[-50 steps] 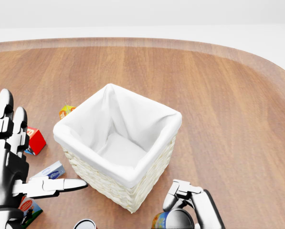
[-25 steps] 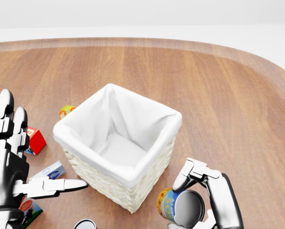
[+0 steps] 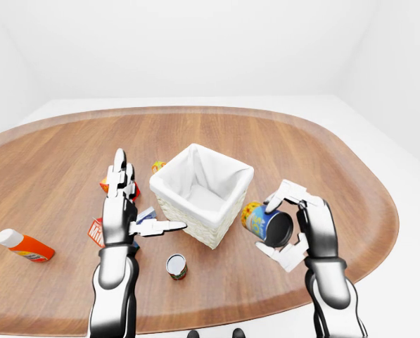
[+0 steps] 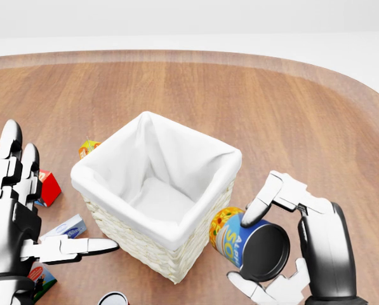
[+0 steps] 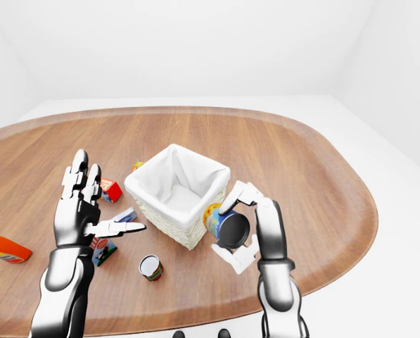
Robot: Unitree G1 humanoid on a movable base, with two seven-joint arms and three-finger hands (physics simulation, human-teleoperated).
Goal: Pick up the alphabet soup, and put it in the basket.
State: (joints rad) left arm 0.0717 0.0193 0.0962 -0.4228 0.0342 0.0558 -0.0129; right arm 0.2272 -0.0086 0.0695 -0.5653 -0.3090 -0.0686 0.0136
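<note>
The alphabet soup can (image 4: 235, 241), blue and yellow with a dark end turned toward me, lies tilted on its side in my right hand (image 4: 243, 249). Fingers (image 4: 273, 194) curl over its top and the thumb sits beneath it. It is held off the table, just right of the lower right wall of the basket (image 4: 87, 170), a white-lined wicker box in the middle of the head view with nothing visible inside it. My left hand (image 4: 49, 203) stands open at the left with fingers spread, its thumb pointing at the basket, holding nothing.
On the wooden table (image 3: 301, 151), left of the basket, lie a red box (image 4: 47, 187), a small orange item (image 4: 87, 148), a blue-white box (image 4: 65, 229) and a green-red box (image 4: 40, 279). A small can (image 3: 176, 266) stands below the basket. An orange bottle (image 3: 25, 246) lies far left.
My right hand has risen from the bottom edge of the head view with the soup can, which now shows fully beside the basket. The left hand has barely moved.
</note>
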